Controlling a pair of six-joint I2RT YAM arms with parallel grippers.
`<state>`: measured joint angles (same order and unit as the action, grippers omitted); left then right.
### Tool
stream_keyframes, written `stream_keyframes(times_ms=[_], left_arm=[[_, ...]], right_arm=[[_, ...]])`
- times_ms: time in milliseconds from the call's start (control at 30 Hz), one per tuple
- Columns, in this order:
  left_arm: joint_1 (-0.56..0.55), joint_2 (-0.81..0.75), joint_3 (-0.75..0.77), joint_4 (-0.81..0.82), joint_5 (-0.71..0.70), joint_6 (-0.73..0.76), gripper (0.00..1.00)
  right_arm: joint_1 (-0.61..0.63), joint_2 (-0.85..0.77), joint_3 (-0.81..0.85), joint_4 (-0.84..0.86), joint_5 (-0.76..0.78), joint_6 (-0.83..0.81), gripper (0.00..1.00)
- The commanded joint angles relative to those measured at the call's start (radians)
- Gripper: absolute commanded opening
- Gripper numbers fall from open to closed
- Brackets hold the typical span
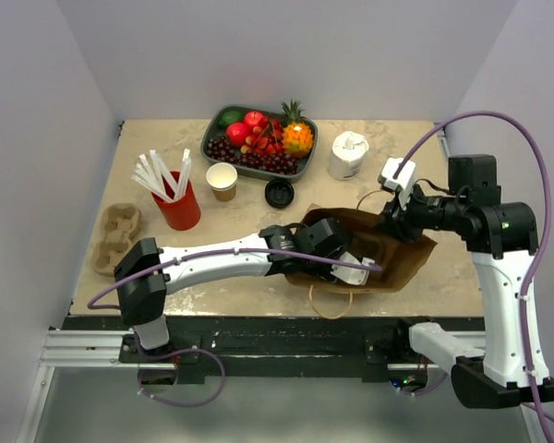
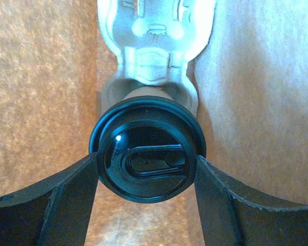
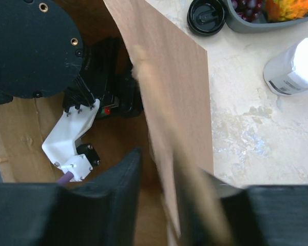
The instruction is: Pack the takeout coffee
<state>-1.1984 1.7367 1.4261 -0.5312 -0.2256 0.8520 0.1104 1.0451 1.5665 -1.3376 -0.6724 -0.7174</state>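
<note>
Step in hand: the left gripper [image 2: 146, 169] is deep inside the brown kraft paper bag [image 1: 402, 263] standing upright near the table's front edge, right of centre; I judge this to be the placing step, the cup carried in but not yet let go.

Takeout coffee: the small brown paper cup with round black plastic lid [image 2: 146, 154] sits between the left fingers [image 2: 56, 205], lid towards the wrist camera, brown paper walls on both sides; it is inside the bag (the overhead view hides it behind the arm).

Left jaws: clasped around the cup's lid, both fingers touching its rim.

Right gripper [image 3: 195, 205]: at the bag's mouth, the upper paper flap running between its jaws; whether they pinch it or have loosened I cannot tell.

Next move: judged, the left jaws need to spread and the arm to draw straight back out without dragging the cup; the bag's mouth should remain open meanwhile.

Writing: the white cylindrical container [image 3: 295, 69] near the table's back edge bears a label, too small to read; no brand is legible anywhere.
</note>
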Motion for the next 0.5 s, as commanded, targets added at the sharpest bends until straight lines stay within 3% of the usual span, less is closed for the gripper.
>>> stream_keyframes(times_ms=[0,100,233,367,467], left_arm=[[0.008,-0.063,-0.027,0.077,-0.017,0.038,0.0],[0.013,-0.072,-0.05,0.105,-0.021,0.042,0.0],[0.014,-0.08,-0.082,0.141,-0.02,0.035,0.0],[0.014,-0.089,-0.104,0.154,-0.015,0.021,0.0],[0.014,-0.098,-0.121,0.168,-0.021,0.009,0.0]], right_arm=[[0.003,0.012,0.04,-0.058,-0.013,-0.082,0.43],[0.003,-0.011,0.004,-0.061,-0.039,-0.076,0.48],[0.014,-0.043,-0.046,-0.06,-0.088,-0.031,0.36],[0.028,-0.068,-0.08,-0.06,-0.076,-0.024,0.38],[0.04,-0.091,-0.102,-0.061,-0.056,-0.031,0.34]])
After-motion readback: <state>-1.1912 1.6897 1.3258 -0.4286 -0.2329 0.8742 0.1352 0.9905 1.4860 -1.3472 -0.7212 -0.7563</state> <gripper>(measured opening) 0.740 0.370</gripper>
